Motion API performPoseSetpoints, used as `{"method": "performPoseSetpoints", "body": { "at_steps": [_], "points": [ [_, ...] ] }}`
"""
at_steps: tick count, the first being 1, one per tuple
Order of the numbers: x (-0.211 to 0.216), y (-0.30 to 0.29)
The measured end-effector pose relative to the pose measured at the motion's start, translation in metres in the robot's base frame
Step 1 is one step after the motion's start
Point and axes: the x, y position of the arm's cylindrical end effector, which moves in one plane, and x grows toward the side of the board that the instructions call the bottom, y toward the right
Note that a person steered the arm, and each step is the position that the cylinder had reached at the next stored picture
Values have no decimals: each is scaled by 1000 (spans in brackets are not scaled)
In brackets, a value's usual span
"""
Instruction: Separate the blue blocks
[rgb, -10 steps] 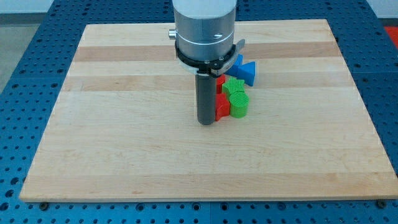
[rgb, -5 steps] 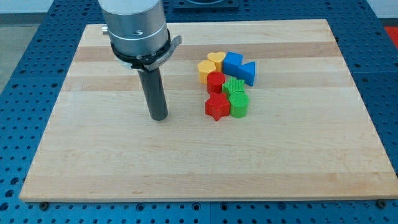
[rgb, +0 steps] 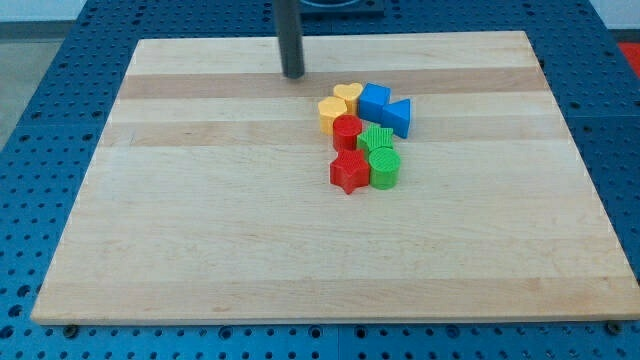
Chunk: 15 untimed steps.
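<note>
Two blue blocks touch at the cluster's upper right: a blue cube-like block (rgb: 373, 100) and a blue wedge-shaped block (rgb: 398, 117) to its right. My tip (rgb: 293, 74) is moving near the view's top, up and to the left of the cluster, apart from every block. The nearest block to it is a yellow heart-shaped block (rgb: 347, 95).
A yellow block (rgb: 330, 113), a red cylinder (rgb: 347, 131), a red star-shaped block (rgb: 348, 172), a green block (rgb: 377, 139) and a green cylinder (rgb: 384, 167) are packed against the blue ones. The wooden board (rgb: 200, 230) lies on a blue perforated table.
My tip moved from beside the red blocks out to the left, then up and right to the board's top, above-left of the cluster. The blocks have not moved.
</note>
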Motion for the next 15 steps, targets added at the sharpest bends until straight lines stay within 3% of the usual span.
{"method": "performPoseSetpoints", "body": {
  "at_steps": [2, 4, 9, 15],
  "points": [
    [-25, 87],
    [-12, 119],
    [42, 137],
    [42, 132]
  ]
}}
